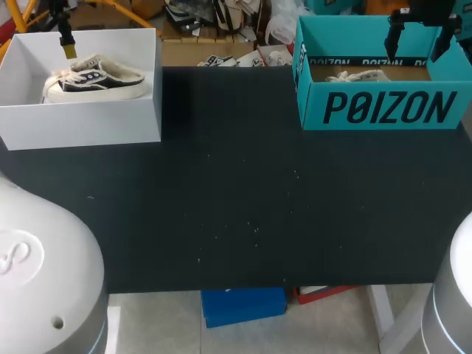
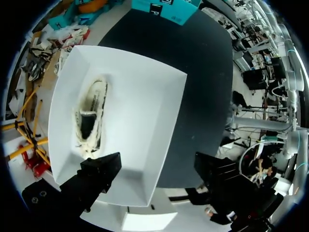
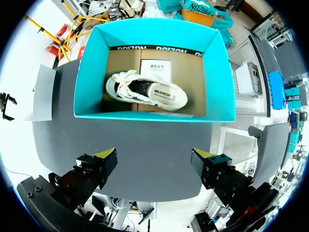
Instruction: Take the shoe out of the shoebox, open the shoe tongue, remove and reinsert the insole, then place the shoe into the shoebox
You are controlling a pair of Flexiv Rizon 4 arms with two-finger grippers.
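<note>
— How much room did the robot have?
— The dark table (image 1: 243,221) stretched open from its near edge up to the two boxes, which stood at the far corners, well apart. The white shoebox (image 1: 88,125) sat at the far left, the teal shoebox (image 1: 383,110) at the far right, both open-topped.

— And the arms?
— Each hung above its own box. The left gripper (image 2: 157,169) was over the white shoebox's edge with its fingers spread wide, touching nothing. The right gripper (image 3: 154,155) hovered on the near side of the teal shoebox, over the tabletop, its yellow-tipped fingers equally wide apart and holding nothing.

— Where were the shoes?
— A dark shoe (image 1: 96,77) with a pale sole and fleecy lining lay on its sole inside the white shoebox, toward the back wall. A pale shoe (image 3: 145,92) with loose laces lay on the cardboard floor of the teal shoebox.

— Anything in the way?
— Only the box walls around each shoe. A paper card (image 3: 155,70) lay flat just behind the pale shoe, against the teal shoebox's far wall
</note>
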